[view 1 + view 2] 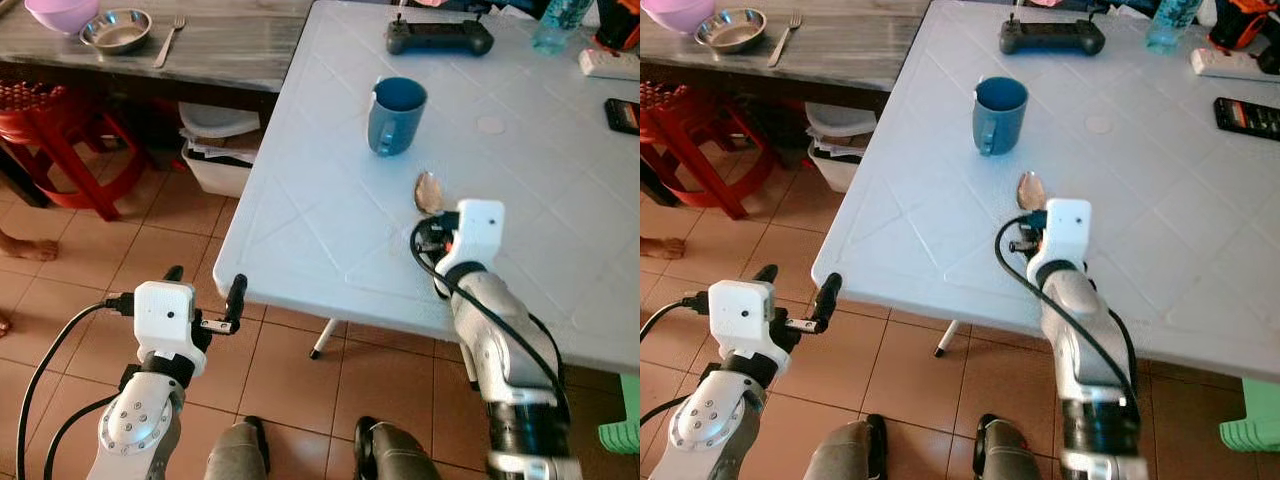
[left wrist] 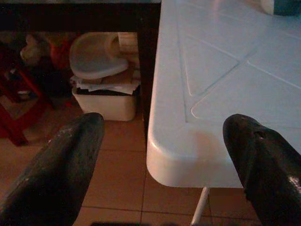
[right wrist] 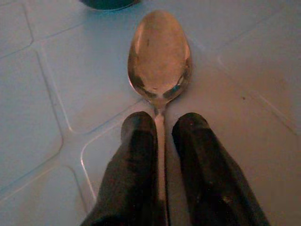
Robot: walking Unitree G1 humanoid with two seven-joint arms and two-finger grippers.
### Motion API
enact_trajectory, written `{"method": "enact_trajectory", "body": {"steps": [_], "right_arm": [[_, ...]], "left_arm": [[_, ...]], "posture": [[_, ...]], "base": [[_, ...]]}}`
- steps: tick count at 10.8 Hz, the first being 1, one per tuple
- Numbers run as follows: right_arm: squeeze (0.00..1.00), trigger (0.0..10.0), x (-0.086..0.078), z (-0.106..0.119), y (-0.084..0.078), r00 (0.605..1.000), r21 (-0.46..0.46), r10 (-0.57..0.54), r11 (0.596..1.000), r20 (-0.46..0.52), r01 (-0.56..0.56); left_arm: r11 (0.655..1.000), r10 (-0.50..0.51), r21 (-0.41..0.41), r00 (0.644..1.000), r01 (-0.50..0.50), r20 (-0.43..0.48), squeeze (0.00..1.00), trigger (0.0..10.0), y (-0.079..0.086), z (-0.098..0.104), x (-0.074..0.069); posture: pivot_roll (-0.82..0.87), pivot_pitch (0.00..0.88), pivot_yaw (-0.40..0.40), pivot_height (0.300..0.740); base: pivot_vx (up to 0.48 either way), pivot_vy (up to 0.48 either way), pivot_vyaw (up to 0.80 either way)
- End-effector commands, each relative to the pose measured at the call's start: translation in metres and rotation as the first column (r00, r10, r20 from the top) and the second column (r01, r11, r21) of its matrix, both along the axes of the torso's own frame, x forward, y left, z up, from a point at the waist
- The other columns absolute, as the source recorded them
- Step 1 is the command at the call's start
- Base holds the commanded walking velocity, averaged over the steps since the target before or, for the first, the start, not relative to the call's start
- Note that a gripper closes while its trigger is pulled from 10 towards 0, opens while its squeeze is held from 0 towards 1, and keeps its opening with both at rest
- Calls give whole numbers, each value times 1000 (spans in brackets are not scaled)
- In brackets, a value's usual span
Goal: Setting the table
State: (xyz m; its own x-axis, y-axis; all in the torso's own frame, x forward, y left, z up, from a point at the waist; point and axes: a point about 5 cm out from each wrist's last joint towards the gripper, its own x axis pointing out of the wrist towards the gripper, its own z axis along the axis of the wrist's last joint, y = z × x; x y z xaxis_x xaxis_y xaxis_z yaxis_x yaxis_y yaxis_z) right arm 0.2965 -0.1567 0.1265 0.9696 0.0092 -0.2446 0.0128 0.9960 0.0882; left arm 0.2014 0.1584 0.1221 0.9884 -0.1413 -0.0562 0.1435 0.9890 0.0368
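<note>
A metal spoon (image 3: 160, 56) lies on the white plastic table (image 1: 300, 230), its bowl (image 1: 429, 192) pointing toward a blue mug (image 1: 396, 115) a short way beyond it. My right gripper (image 3: 162, 127) is not yet closed on the spoon's handle, low over the tabletop. The white wrist housing (image 1: 478, 228) hides the fingers from the head camera. My left gripper (image 1: 205, 285) is open and empty. It hangs just below and in front of the table's near left corner (image 2: 178, 155).
A black controller (image 1: 440, 38), a bottle (image 1: 560, 25), a power strip (image 1: 610, 63) and a dark remote (image 1: 623, 115) sit at the table's far side. A wooden table holds a pink bowl (image 1: 62, 14), steel bowl (image 1: 116, 30) and fork (image 1: 170, 40). A red stool (image 1: 50, 130) and white bin (image 1: 220, 150) stand below.
</note>
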Motion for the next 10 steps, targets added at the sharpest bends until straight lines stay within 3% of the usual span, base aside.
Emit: {"method": "enact_trajectory", "body": {"steps": [1, 3, 5, 7, 9, 10], "right_arm": [[0, 0, -21, -52, -8, 968, 9, -52, 998, -245, 56], [0, 0, -22, -54, -16, 963, 37, -111, 992, -245, 123], [0, 0, -15, -45, -10, 959, 145, -135, 974, -248, 175], [0, 0, -16, -31, -4, 986, 143, -90, 983, -143, 111], [0, 0, -14, -24, 9, 993, 206, -26, 977, -112, 49], [0, 0, -12, -27, 18, 988, 247, 19, 969, -154, 20]], "left_arm": [[1000, -13, -5, 1000, 13, -23, 0, 10000, 1, -2, -2], [1000, -6, 6, 1000, 6, -20, 0, 10000, 1, -3, 1], [996, 85, -5, 996, -85, -35, 0, 10000, 3, -8, 5], [994, 112, 3, 993, -112, -49, 0, 10000, 6, -13, 6], [992, 130, -7, 991, -130, -12, 0, 10000, 3, -8, 19], [988, 155, -28, 988, -155, -9, 0, 10000, 4, -8, 24]], "posture": [[105, 241, 39, 740], [92, 240, 37, 740], [75, 231, 22, 740], [63, 212, 15, 740], [58, 203, 13, 740], [56, 177, 14, 740]], "base": [[0, 0, 0], [0, 0, 0], [0, 0, 0], [0, 240, 0], [0, 480, 0], [0, 480, 0]]}}
